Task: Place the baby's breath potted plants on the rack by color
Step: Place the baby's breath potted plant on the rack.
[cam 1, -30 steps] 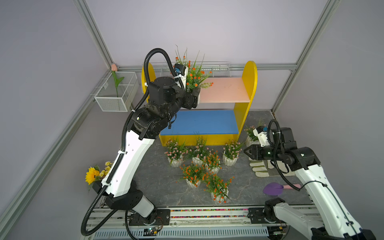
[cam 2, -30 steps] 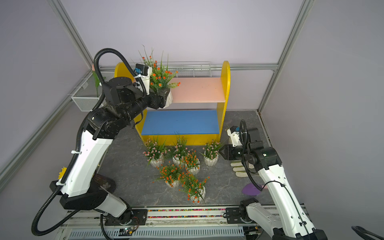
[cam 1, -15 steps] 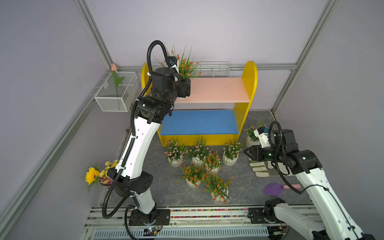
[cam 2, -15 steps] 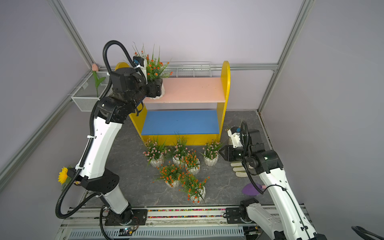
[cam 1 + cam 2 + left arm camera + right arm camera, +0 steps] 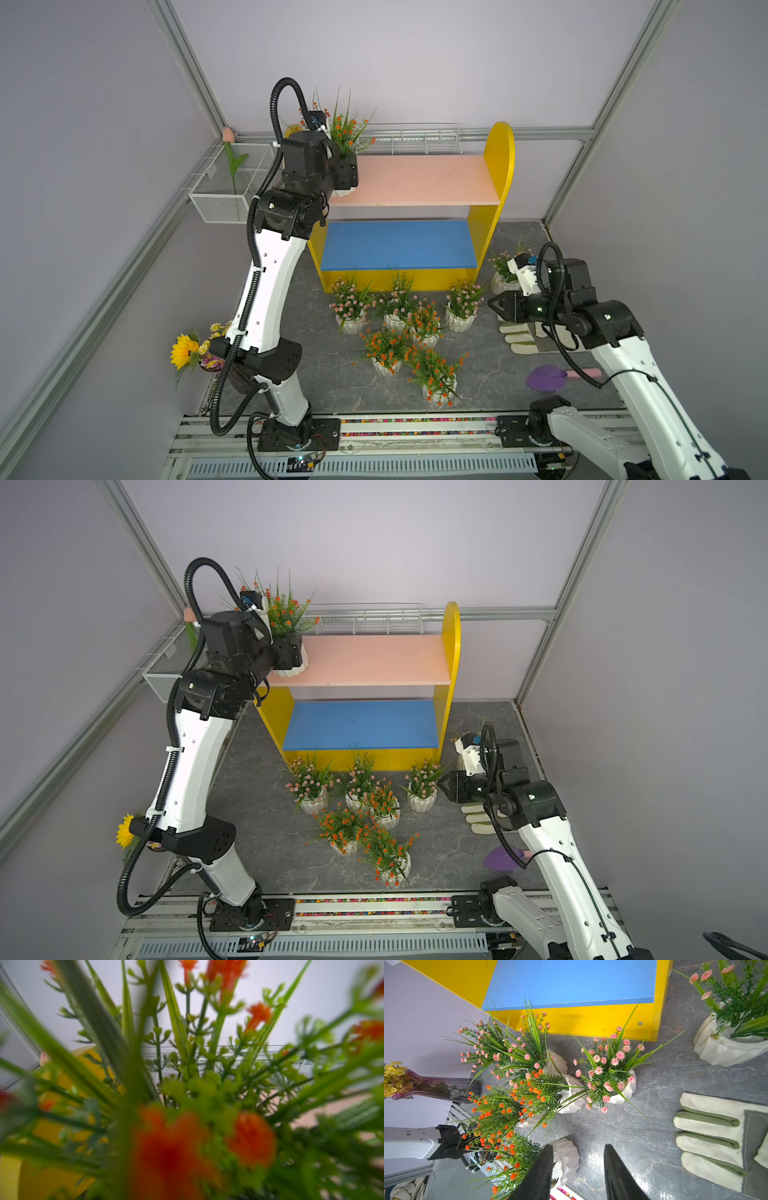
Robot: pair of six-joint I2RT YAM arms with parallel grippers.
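Since a second ago, left claw (image 5: 347, 176) has brought the orange baby's breath plant (image 5: 348, 132) to the rack (image 5: 500, 166), peach board (image 5: 415, 179), left end, clamped on it. Right claw (image 5: 577, 1147) stands apart, empty.

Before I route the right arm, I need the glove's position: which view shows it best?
The right wrist view: the glove lies flat on the floor, fingers clear, cuff cropped. In both top views the right arm hides part of it. The left wrist view, filled by the orange plant, lacks it.
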